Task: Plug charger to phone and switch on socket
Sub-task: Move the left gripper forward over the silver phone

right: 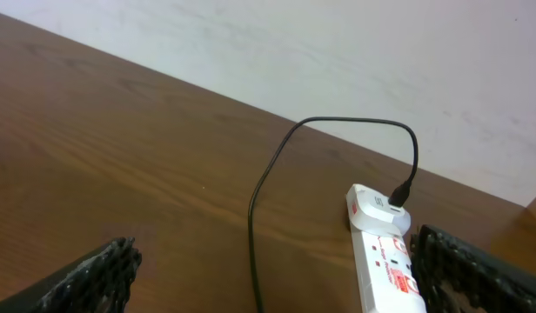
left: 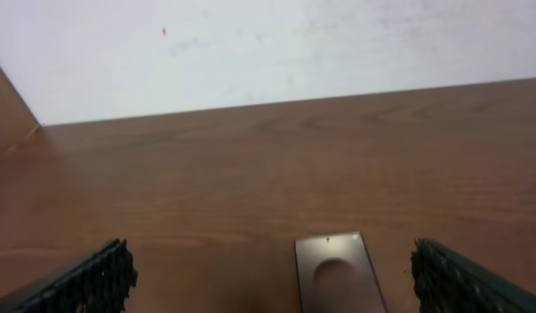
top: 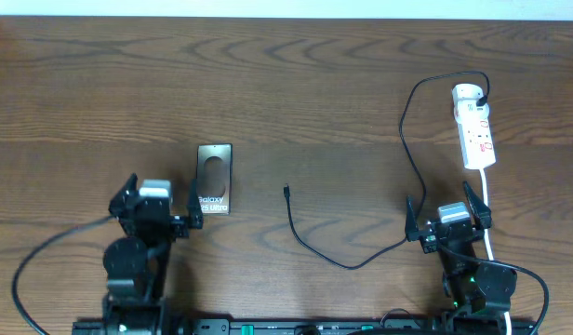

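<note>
The left claw (top: 163,182) and right claw (top: 443,200) are spread and empty. The phone (top: 213,179) lies just ahead of the left claw, near its right finger. The charger (top: 286,194) has its tip well left of the right claw, and the socket (top: 474,126) sits ahead of that claw. Unbraced, the phone may skid when the tip is pushed in. The charger runs beside the right claw and may snag there.

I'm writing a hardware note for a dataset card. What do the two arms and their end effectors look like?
The left arm and right arm are black with rounded joint housings. The left end effector and right end effector each have a pale grey block and two black fingers with ridged pads. A thick black cable loops beside each arm; a small green light shows on the right one.
</note>
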You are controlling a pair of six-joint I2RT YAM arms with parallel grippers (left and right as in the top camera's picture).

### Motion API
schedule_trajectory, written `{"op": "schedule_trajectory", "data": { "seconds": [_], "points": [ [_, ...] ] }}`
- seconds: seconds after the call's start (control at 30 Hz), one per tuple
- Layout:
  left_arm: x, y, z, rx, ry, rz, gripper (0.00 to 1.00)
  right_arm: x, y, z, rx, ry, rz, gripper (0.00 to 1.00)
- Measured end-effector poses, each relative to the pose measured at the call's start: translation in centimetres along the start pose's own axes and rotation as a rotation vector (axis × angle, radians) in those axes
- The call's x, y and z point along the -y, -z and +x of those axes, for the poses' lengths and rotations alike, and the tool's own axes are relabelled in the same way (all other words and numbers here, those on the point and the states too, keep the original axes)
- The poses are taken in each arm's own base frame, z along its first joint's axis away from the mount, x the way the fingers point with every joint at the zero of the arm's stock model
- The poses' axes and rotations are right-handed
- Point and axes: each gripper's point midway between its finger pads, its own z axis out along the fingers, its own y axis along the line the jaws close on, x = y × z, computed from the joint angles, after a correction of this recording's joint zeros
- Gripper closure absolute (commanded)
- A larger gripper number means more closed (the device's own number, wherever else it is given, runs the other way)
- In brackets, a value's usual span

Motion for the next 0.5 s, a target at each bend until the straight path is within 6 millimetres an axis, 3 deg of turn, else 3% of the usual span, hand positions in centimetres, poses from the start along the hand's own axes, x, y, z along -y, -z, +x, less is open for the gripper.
{"op": "schedule_trajectory", "data": {
  "seconds": [0.27,0.5],
  "points": [
    [0.9,-2.5,-3.3,-0.077,0.004,0.073,0.02,0.0,0.0,0.0,0.000,0.000,0.000,0.01],
    [1.6,-3.9,-3.9,-0.201,0.044,0.125,0.02,0.0,0.0,0.0,0.000,0.000,0.000,0.01]
  ]
}}
